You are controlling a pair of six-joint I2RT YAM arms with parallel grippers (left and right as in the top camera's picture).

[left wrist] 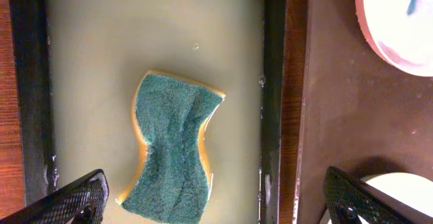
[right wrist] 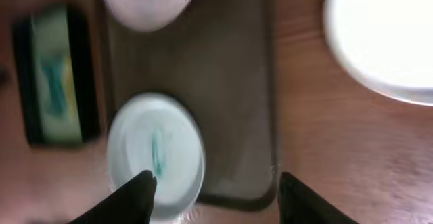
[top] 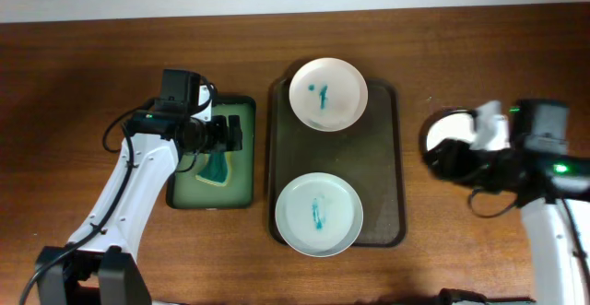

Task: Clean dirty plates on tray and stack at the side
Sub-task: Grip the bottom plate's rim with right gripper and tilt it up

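Looks down on a brown wooden table (top: 83, 38) with grain going left to right. Carries three things directly: a large dark brown tray (top: 383, 167) at the middle, set lengthwise from near to far; a smaller black-rimmed tray (top: 241, 187) with a pale green floor just left of it, parted from it by a narrow strip of bare wood; and a white plate (top: 446, 121) well off to the right, only partly in view.

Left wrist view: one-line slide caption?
Open left gripper above the green sponge in its black tray, a stained plate on the brown tray beside it.
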